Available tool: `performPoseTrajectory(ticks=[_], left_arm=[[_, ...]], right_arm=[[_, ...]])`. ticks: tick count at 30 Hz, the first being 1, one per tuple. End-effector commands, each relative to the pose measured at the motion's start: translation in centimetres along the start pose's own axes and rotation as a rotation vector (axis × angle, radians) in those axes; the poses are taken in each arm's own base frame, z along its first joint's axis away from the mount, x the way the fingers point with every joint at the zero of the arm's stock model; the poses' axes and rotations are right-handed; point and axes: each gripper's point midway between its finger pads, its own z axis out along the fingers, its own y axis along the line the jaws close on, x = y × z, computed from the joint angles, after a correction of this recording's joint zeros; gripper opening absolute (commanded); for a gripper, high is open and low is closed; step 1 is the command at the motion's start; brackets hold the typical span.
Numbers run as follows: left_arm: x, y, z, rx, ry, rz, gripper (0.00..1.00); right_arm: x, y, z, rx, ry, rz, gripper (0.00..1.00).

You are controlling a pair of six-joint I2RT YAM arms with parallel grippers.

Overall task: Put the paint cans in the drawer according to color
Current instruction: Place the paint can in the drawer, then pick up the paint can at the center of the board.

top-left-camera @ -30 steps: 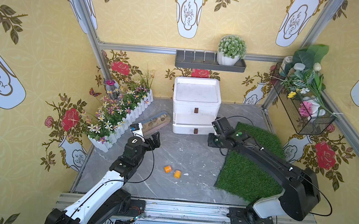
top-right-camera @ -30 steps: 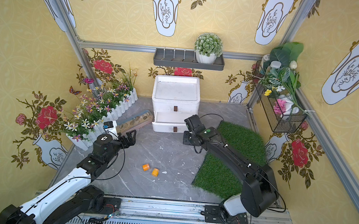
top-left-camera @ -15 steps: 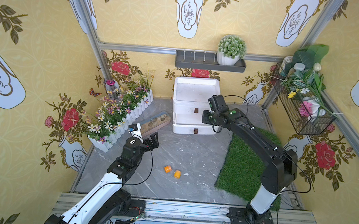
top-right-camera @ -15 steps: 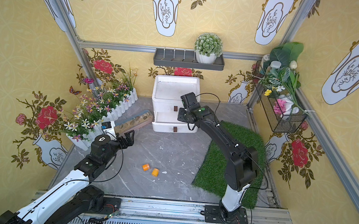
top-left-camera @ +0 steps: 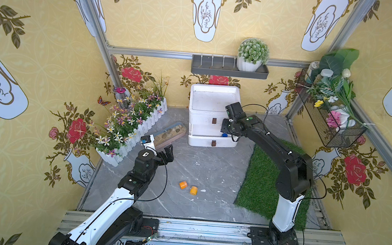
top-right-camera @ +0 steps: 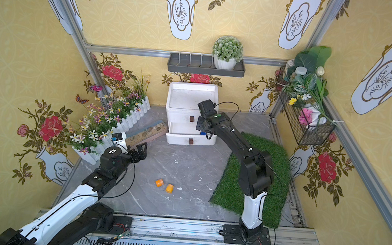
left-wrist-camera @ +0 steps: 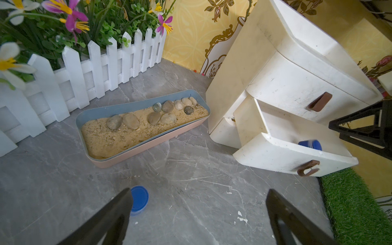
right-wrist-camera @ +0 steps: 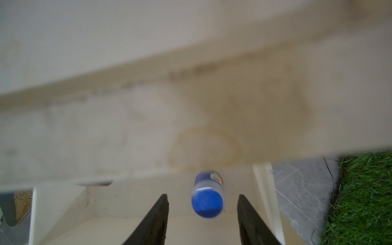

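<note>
Cans in view: four, namely two blue and two orange.
Blue can 1 (right-wrist-camera: 207, 196): inside the lower drawer (top-left-camera: 212, 142), at its right end, just behind the front wall. It is blurred, with its lid toward the wrist camera. Whether it rests on the drawer floor cannot be told.
Right gripper (right-wrist-camera: 202, 195): released. Its two fingers stand one on each side of blue can 1, with a gap showing on both sides.
Blue can 2 (left-wrist-camera: 139, 198): upright on the bench (top-left-camera: 210, 172), partly hidden behind one finger of the left gripper. They do not touch.
Left gripper (left-wrist-camera: 199, 191): released, jaws wide, nothing between them. It hangs over the left half of the bench, near the fence.
Orange cans: two, the left orange can (top-left-camera: 183, 185) and the right orange can (top-left-camera: 193, 190). They sit just beside each other, mid-bench toward the front edge, well apart from both grippers.
Chest (top-left-camera: 212, 100): one, white, at the middle of the back edge. It has two drawers, each with one brown handle. The upper drawer (top-left-camera: 202, 120) is shut and the lower one is pulled out.
Tray (left-wrist-camera: 127, 106): one, holding sand and pebbles, between fence and chest.
Fence (top-left-camera: 138, 127): one, white pickets with flowers, along the left edge.
Mat (top-left-camera: 264, 182): one, green grass, along the right edge.
Shelf (top-left-camera: 228, 70): one, grey, on the back wall, bearing one potted plant (top-left-camera: 253, 51).
Basket (top-left-camera: 316, 124): one, wire, on the right wall.
</note>
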Motion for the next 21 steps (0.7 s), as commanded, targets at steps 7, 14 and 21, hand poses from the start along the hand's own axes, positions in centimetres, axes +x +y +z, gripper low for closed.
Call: performPoseTrajectory(ticks=[7,14,21], left_arm=[[0.4,-0.4,0.6,0.015,0.042,-0.004,1.0],[3.2,2.1,2.3,-0.072,0.2,-0.055,0.97],[7.2,6.8,4.6,-0.332,0.428,-0.11,0.87]], right_arm=[[-0.1,1.2,-8.7,-0.248,-0.162,-0.008,0.55],[5.8,-1.8,-11.7,-0.373,-0.228,0.067,0.56],[12.0,-4.9,-9.2,-0.338,-0.139,0.162,0.56]])
